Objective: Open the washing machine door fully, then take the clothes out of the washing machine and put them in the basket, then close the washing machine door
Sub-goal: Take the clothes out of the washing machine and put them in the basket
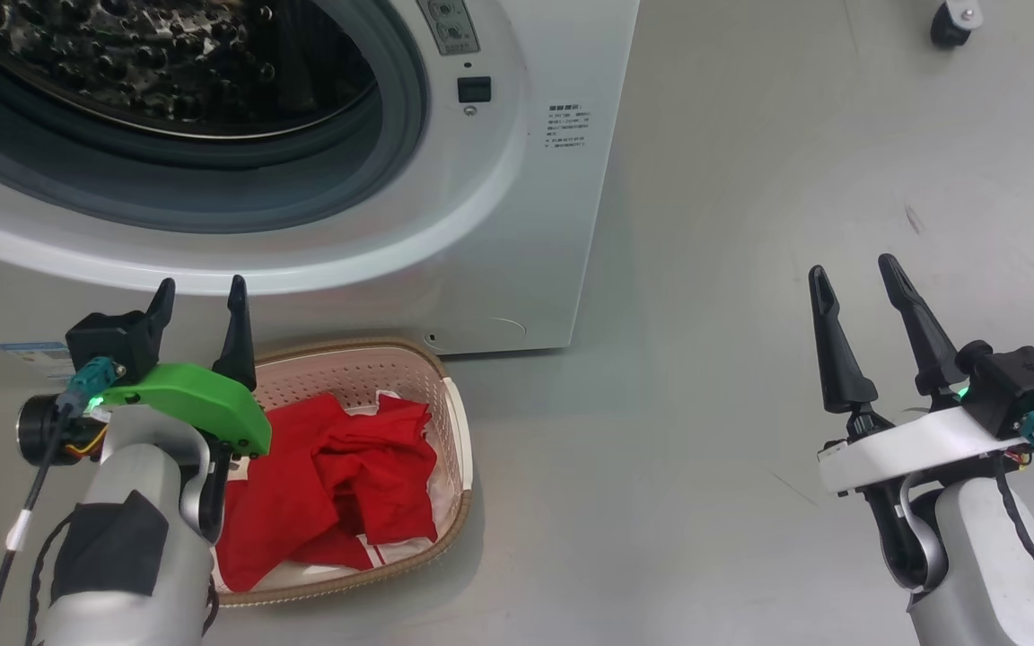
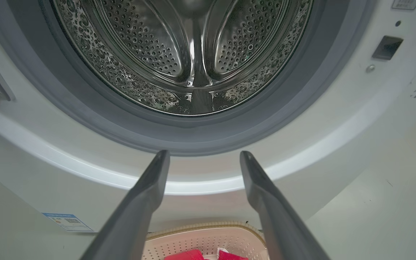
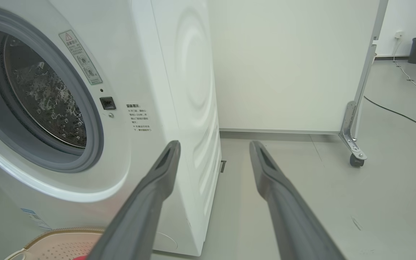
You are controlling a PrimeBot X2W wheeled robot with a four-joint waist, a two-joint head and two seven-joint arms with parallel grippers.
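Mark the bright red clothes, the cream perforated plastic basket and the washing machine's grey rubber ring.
bright red clothes (image 1: 328,475), head view, middle of the pile.
cream perforated plastic basket (image 1: 346,381), head view, bare back wall.
grey rubber ring (image 2: 200,135), left wrist view, bottom arc.

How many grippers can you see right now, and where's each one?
2. The left gripper is open above the left side of the basket, in front of the washing machine. The right gripper is open over the floor, right of the machine. None looks hidden.
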